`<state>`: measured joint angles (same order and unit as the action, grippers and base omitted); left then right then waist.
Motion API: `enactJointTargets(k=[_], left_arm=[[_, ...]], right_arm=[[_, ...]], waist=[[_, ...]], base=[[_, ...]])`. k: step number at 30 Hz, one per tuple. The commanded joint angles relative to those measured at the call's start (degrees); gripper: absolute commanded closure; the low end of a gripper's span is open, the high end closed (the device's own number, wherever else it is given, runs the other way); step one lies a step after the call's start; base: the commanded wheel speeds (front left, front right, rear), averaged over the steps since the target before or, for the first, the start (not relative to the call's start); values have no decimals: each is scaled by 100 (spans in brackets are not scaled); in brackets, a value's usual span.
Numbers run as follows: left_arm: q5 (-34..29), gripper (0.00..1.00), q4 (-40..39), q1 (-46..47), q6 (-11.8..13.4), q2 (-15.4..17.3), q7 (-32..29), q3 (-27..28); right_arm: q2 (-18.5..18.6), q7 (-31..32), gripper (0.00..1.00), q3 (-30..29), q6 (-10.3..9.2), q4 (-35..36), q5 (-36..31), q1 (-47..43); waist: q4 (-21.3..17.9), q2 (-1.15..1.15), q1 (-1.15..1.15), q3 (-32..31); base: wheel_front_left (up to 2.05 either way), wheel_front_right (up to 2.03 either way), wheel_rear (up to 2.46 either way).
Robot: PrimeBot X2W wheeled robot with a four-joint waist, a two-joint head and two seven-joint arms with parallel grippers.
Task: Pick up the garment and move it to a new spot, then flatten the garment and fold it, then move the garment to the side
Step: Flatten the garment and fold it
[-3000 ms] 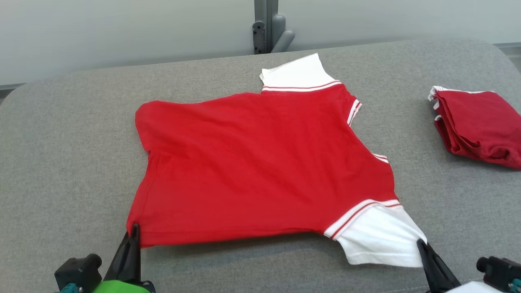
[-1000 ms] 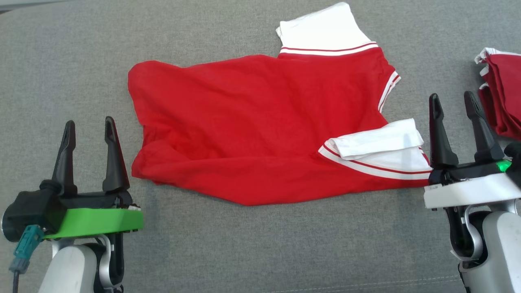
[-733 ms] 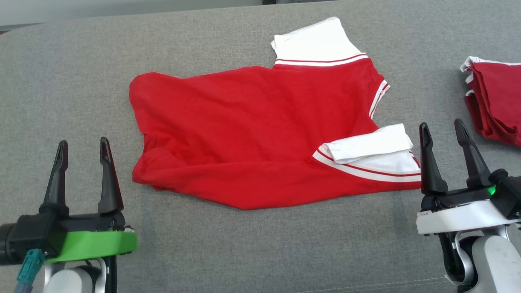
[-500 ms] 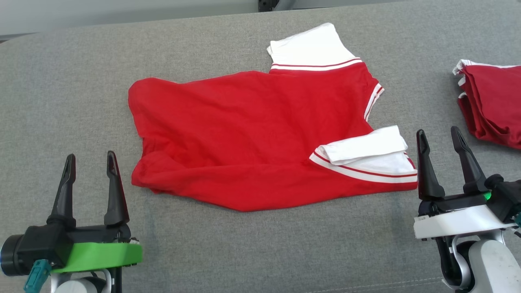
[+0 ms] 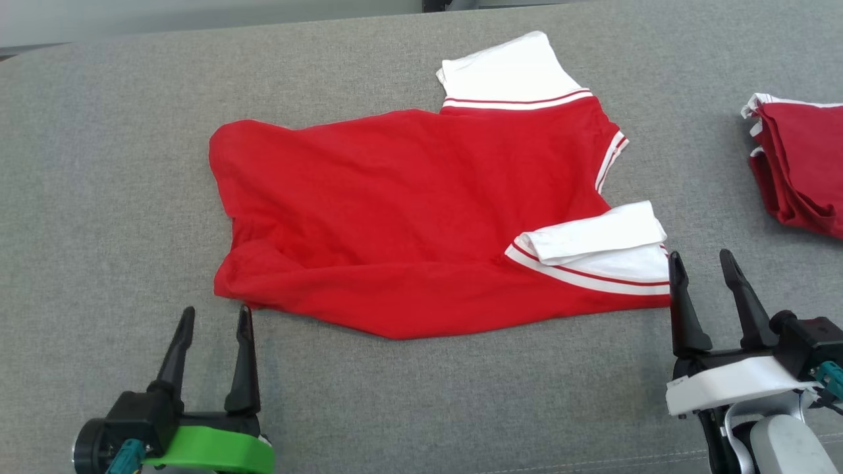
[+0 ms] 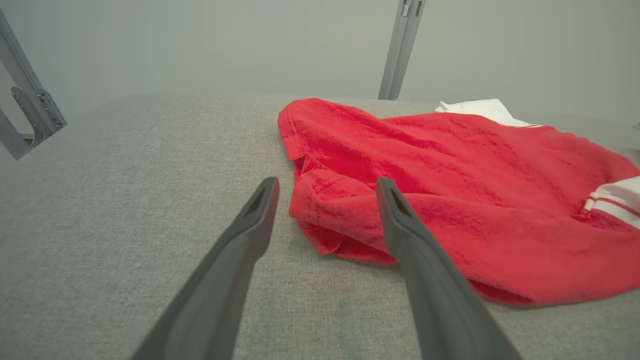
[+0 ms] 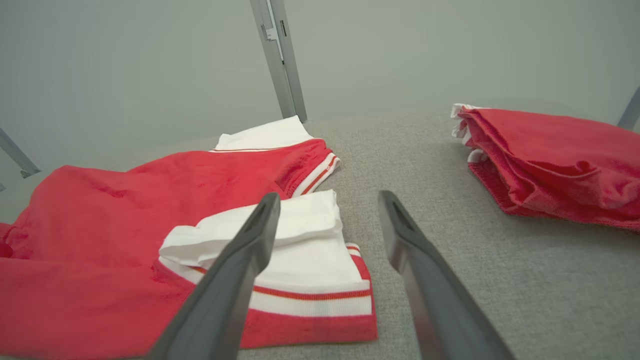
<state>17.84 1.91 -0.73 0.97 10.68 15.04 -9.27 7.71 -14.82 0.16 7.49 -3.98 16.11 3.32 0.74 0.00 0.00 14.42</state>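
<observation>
Garment [image 5: 408,217] lies lengthwise left-right, neckline [image 5: 609,161] probably rightward (near sleeve [image 5: 593,240] folded); left gripper [image 5: 217,309], right gripper [image 5: 700,254] both released.

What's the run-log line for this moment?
garment: on grey surface, near sleeve folded back | left gripper: open, empty | right gripper: open, empty

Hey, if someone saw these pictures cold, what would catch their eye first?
A bright red shirt with white sleeves lies spread across the middle of the grey fabric surface, with its near sleeve folded back on itself. To its right sits a darker red folded garment. The left gripper and right gripper stand open by the shirt's near corners.
</observation>
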Motion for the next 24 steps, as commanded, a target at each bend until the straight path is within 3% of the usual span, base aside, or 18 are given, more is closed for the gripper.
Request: enactJointTargets(k=[1, 9, 21, 22, 24], left_arm=[[66, 0, 74, -71, -40, -45, 16, -20], [328, 0, 962, 381, -408, -245, 17, -158], [785, 0, 1936, 1187, -749, -242, 5, -119], [821, 5, 1970, 1226, -757, -225, 4, -115], [864, 77, 2000, 1282, -790, -191, 4, -117]], right_arm=[[-16, -29, 0, -8, 0, -65, 22, -63], [-67, -31, 0, 88, 0, -881, 204, 225], [-26, -19, 0, 320, -1, -1755, 419, 809], [-36, -20, 0, 351, -1, -1801, 462, 830], [-30, -13, 0, 439, -1, -1915, 534, 852]], waist=[[10, 0, 0, 63], [17, 0, 0, 482], [-44, 0, 0, 820], [-44, 0, 0, 831], [-48, 0, 0, 843]], base=[[0, 0, 0], [0, 0, 0], [0, 0, 0], [0, 0, 0], [0, 0, 0]])
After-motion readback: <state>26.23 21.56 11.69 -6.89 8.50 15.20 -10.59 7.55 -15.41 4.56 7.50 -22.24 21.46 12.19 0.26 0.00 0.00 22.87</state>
